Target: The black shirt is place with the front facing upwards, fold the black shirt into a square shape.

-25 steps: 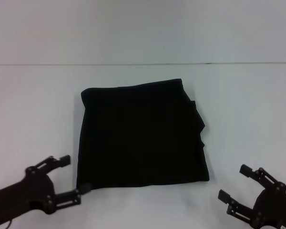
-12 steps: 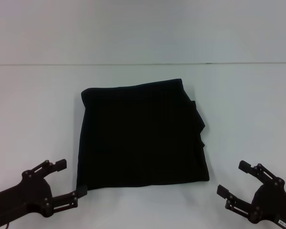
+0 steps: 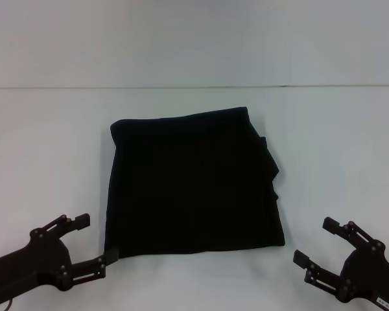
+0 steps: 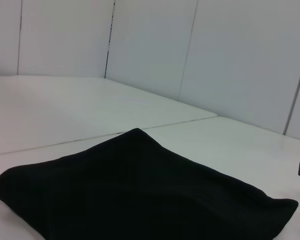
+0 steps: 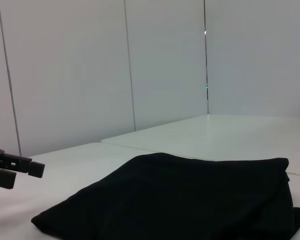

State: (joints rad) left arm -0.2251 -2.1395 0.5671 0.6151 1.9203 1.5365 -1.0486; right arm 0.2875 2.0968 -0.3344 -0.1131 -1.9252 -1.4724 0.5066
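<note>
The black shirt (image 3: 193, 183) lies folded into a rough square in the middle of the white table (image 3: 45, 155), plain black side up, with layered edges showing along its right side. It also fills the lower part of the left wrist view (image 4: 135, 195) and the right wrist view (image 5: 180, 197). My left gripper (image 3: 93, 240) is open near the table's front left, just beside the shirt's near left corner. Open as well, my right gripper (image 3: 319, 241) sits at the front right, a short way off the shirt's near right corner. Neither holds anything.
A seam line (image 3: 194, 87) crosses the table behind the shirt. White wall panels (image 5: 165, 65) stand beyond the table. In the right wrist view the left gripper's fingers (image 5: 12, 167) show far off at the side.
Both grippers have barely moved. The shirt has not moved.
</note>
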